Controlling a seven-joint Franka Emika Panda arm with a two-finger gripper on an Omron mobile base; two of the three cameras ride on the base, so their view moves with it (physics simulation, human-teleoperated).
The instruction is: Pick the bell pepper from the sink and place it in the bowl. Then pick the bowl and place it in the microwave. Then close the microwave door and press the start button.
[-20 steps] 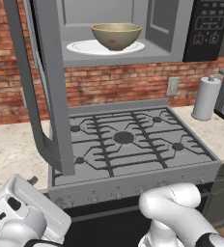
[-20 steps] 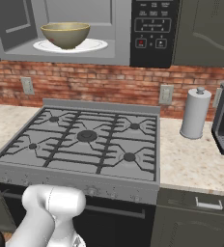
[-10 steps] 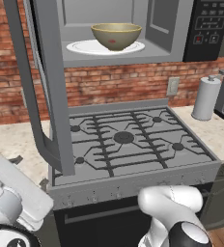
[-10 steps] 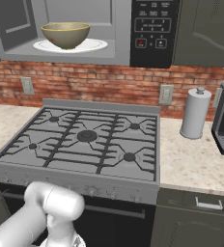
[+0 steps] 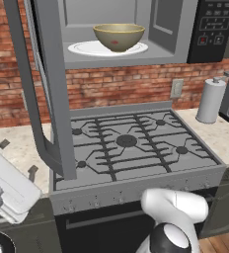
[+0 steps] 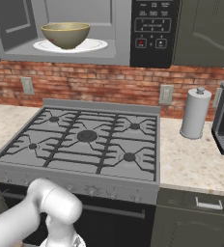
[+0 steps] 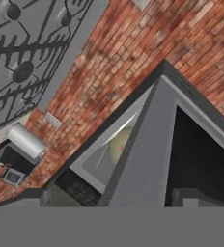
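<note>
A kitchen: gas stove (image 5: pixel 131 148), microwave (image 6: pixel 85 29) above, brick wall (image 6: pixel 109 82), stone counter (image 6: pixel 191 159).

microwave door (image 5: pixel 47 94) hanging wide open out over the left side of the stove (image 5: pixel 131 143), bowl (image 5: pixel 119 37) sitting in the open microwave (image 6: pixel 80 29)

Top of the microwave door (image 5: pixel 47 89) cut off by the frame; bowl (image 7: pixel 118 144) largely behind the door's edge in the hand view
</note>
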